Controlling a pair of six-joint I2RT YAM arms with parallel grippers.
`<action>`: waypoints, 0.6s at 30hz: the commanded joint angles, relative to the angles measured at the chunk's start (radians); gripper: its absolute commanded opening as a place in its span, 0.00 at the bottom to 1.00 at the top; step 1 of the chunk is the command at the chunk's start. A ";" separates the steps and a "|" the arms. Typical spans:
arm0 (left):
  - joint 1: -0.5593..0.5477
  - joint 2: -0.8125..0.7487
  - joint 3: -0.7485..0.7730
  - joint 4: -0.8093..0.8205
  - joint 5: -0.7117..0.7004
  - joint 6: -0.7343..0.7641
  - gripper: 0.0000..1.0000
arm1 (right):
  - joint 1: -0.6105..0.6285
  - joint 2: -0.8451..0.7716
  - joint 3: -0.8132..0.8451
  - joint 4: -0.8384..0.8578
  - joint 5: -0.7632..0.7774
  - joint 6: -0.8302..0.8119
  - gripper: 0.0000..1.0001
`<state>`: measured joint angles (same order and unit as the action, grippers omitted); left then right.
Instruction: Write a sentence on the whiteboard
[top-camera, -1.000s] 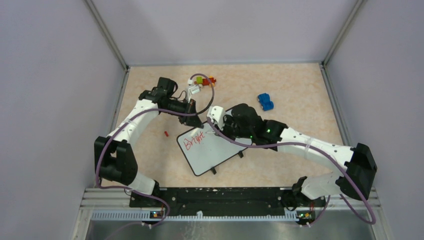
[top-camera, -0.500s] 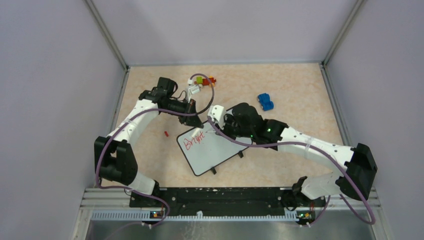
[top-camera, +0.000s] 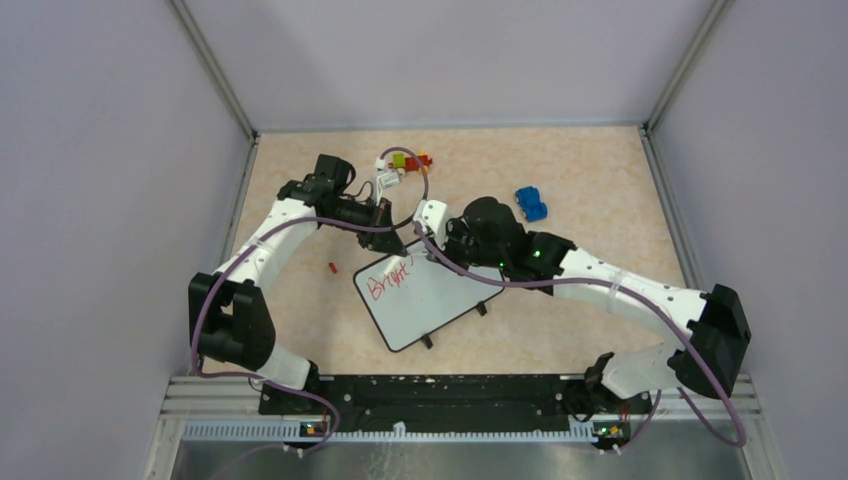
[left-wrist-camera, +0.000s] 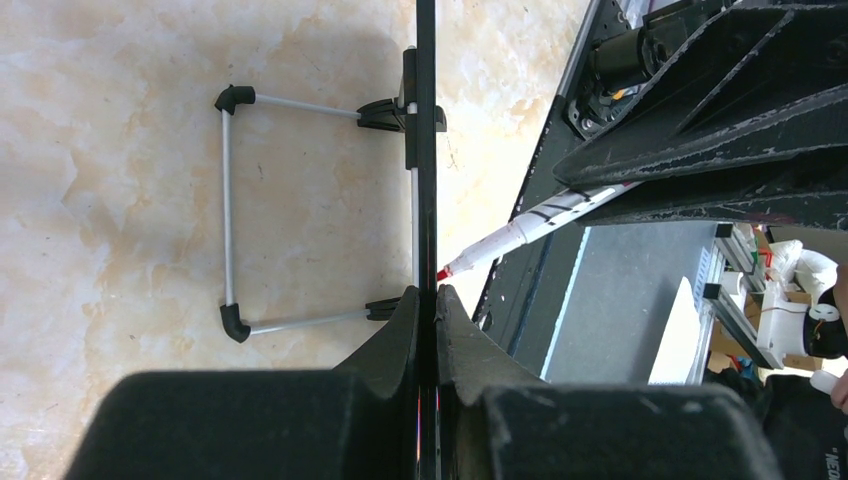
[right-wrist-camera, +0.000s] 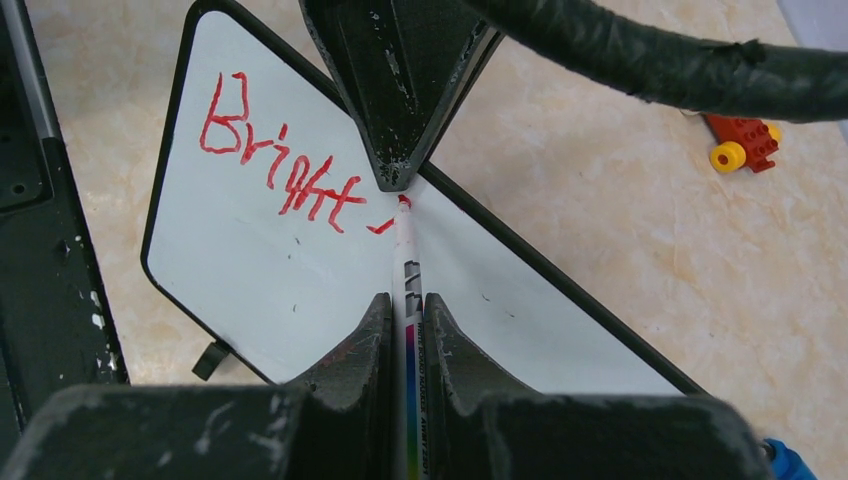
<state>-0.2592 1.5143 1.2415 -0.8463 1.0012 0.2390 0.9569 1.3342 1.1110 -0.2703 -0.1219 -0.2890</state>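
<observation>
The whiteboard (top-camera: 425, 298) lies tilted on the table, its left corner toward the left arm. In the left wrist view it is an edge-on dark strip (left-wrist-camera: 426, 150). My left gripper (top-camera: 390, 240) is shut on its upper edge (left-wrist-camera: 427, 295). The sentence (right-wrist-camera: 275, 165) reads "Bright" in red, with a short fresh stroke after it; it also shows in the top view (top-camera: 390, 278). My right gripper (right-wrist-camera: 407, 305) is shut on a white marker (right-wrist-camera: 406, 255). The marker's red tip touches the board just below the left gripper's fingers (right-wrist-camera: 395, 100). In the top view the right gripper (top-camera: 438, 238) is over the board's top corner.
A small red cap (top-camera: 332, 267) lies left of the board. A blue toy car (top-camera: 531, 203) and several coloured toy bricks (top-camera: 405, 162) lie farther back. A red-and-yellow toy (right-wrist-camera: 740, 145) shows in the right wrist view. Grey walls enclose the table; a black rail (top-camera: 430, 392) runs along the near edge.
My right gripper has moved slightly up and left with the marker, and a short red stroke has been added after "Bright". The left gripper and the board have stayed still.
</observation>
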 joint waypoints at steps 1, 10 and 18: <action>-0.009 0.002 -0.001 -0.039 0.024 0.019 0.00 | -0.009 0.029 0.046 0.021 -0.019 0.013 0.00; -0.009 0.004 -0.003 -0.040 0.025 0.020 0.00 | 0.010 0.025 0.008 0.013 -0.021 0.013 0.00; -0.009 0.001 -0.004 -0.040 0.022 0.020 0.00 | 0.019 0.001 -0.038 0.007 -0.020 0.018 0.00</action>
<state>-0.2588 1.5143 1.2415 -0.8455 0.9966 0.2428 0.9672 1.3502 1.1000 -0.2691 -0.1551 -0.2832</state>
